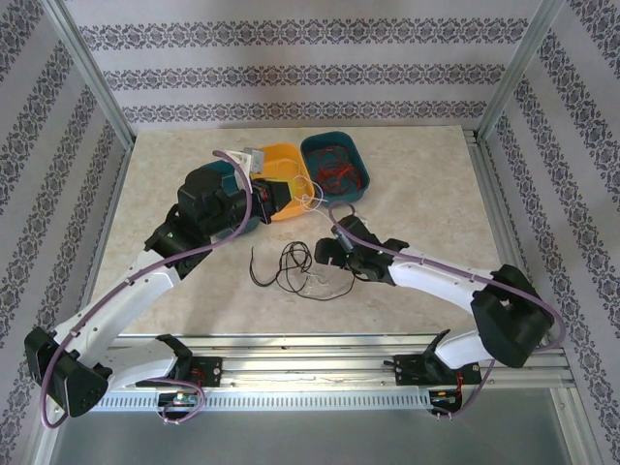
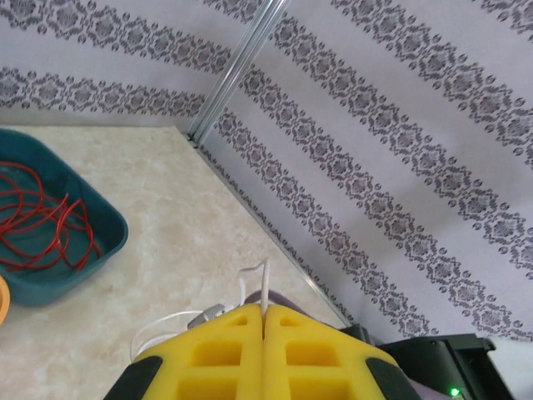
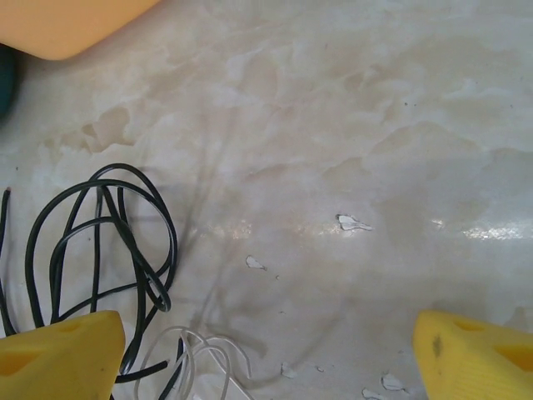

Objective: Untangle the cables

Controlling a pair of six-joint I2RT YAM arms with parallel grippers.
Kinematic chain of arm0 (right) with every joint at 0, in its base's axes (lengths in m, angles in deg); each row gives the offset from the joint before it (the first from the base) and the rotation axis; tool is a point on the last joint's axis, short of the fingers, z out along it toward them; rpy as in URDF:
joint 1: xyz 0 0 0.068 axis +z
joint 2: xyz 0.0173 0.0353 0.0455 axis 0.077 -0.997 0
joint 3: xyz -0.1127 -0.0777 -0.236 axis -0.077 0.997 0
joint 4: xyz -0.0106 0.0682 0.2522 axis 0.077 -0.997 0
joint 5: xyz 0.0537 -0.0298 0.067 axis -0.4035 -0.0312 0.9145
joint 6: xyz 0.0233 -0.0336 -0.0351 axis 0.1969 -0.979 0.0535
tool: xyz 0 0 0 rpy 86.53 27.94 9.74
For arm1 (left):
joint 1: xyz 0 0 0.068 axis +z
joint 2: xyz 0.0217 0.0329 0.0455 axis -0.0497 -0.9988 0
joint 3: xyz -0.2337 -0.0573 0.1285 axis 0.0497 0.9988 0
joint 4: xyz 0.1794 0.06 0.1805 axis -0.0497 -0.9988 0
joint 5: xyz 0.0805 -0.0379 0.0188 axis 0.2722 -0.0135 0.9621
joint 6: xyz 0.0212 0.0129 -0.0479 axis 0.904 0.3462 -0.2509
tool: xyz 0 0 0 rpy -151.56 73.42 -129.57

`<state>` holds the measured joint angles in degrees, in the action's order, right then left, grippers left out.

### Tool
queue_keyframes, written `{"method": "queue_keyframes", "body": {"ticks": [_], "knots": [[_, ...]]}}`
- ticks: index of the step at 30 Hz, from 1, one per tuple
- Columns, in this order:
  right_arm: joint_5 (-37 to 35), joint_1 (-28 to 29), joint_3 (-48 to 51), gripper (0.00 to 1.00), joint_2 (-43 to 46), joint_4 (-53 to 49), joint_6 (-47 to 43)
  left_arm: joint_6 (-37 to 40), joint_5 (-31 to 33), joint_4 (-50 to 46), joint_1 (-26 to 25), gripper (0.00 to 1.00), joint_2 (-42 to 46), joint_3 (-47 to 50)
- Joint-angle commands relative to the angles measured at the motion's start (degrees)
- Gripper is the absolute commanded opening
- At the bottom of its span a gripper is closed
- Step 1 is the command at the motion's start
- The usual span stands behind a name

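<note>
Well, the counter (image 1: pixel 417 194) is pale and shiny like stone, and walls (image 1: pixel 291 73) with grey flower stripes stand all around it. At the far side sit a yellow tray (image 1: pixel 281 160) and a teal tray (image 1: pixel 339 138), side by side and touching. The left arm (image 1: pixel 145 276) reaches over to them and hides part of the yellow tray. The teal tray holds the red cables (image 1: pixel 334 172), curled up in loose loops. The left claw (image 2: pixel 263 325) is closed tight, and its yellow fingers (image 2: pixel 216 358) pinch a white cable (image 2: pixel 264 287). That cable sticks up a little between the fingers, and the rest bends away down to the counter in a soft loop. The black cables (image 1: pixel 291 263) lie in the middle of the counter, near the front, well apart from the trays. They are thin and make big round loops that cross over each other in a messy knot. The right claw (image 3: pixel 266 333) hangs just over the counter beside them, spread wide with nothing in it. One of its tips is right by the black loops. A thin pale cable (image 3: pixel 204 354) lies there too, curled small, and a black loop crosses over it.
</note>
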<state>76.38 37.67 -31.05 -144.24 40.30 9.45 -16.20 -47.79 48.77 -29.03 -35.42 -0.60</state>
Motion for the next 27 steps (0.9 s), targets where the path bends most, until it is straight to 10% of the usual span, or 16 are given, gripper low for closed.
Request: {"method": "queue_keyframes", "body": {"ticks": [1, 14, 27], "knots": [[-1.92, -0.47, 2.16, 0.89, 2.62, 2.09, 0.02, 1.36, 0.74, 3.02, -0.61, 0.0, 1.05, -2.31], [-6.24, -0.54, 6.35, 0.98, 9.02, 1.37, 0.88, 7.79, 16.64, -5.56, 0.64, 0.0, -2.16, -7.7], [-7.18, 0.07, 2.94, 0.98, 6.55, -3.41, 2.57, 8.76, 15.0, -8.47, 9.47, 0.0, -19.98, -16.53]]}}
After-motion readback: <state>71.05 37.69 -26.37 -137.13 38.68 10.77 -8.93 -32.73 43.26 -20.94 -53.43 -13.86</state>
